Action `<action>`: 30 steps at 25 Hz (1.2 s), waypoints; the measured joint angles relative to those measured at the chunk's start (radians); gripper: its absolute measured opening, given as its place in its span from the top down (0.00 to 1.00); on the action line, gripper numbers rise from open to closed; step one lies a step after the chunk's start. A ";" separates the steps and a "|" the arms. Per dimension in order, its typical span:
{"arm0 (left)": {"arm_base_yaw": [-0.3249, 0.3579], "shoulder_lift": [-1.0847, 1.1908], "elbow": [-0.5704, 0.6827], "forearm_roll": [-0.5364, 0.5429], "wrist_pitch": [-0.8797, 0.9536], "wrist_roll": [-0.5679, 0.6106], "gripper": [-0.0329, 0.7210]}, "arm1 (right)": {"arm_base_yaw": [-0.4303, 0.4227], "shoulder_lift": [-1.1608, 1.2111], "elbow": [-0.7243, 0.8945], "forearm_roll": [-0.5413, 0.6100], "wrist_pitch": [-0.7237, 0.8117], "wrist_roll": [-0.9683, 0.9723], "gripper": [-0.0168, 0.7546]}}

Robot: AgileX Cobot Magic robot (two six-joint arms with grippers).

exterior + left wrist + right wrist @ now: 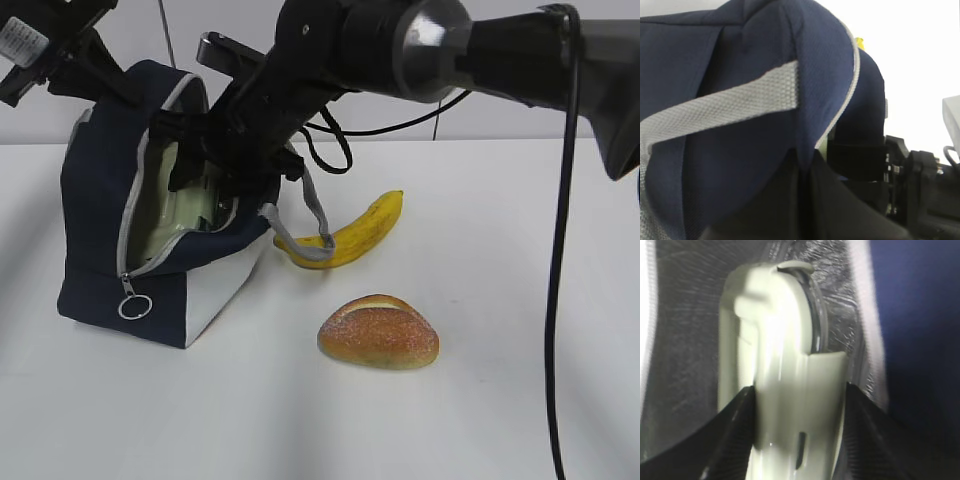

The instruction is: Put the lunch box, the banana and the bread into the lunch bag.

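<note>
My right gripper (800,390) was inside the lunch bag (100,260), jaws roughly half spread and clamped on the lunch box (780,365). The right wrist view showed the sage-green lid edge-on between my two dark fingers (730,430), glass rim visible along one side, silver lining behind it. From the exterior view the box sat within the bag's unzipped opening, pale green showing past the arm.

My left gripper (85,65) was pinched fully closed at the bag's upper rear edge. The left wrist view was filled with navy fabric and a grey strap (720,107); the cloth bunched right at my fingers, so it looked like I held the bag's rim, though the contact point itself was hidden.

Bag stood on the white table (300,420), zipper ring pull (134,305) hanging at the front corner. Banana (355,235) lay just right of the bag, one grey handle loop (310,235) draped over its near end. Bread (379,332) sat in front of the banana, apart from both.
</note>
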 joint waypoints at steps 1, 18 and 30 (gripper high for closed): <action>0.000 0.000 0.000 0.000 0.000 0.000 0.96 | 0.001 0.005 0.000 0.008 -0.011 0.000 0.49; -0.028 0.000 0.000 0.049 -0.001 0.011 0.96 | 0.014 0.132 -0.042 0.103 -0.078 -0.036 0.38; -0.028 0.000 0.000 0.060 -0.002 0.011 0.96 | -0.035 0.132 -0.456 -0.115 0.452 -0.060 0.34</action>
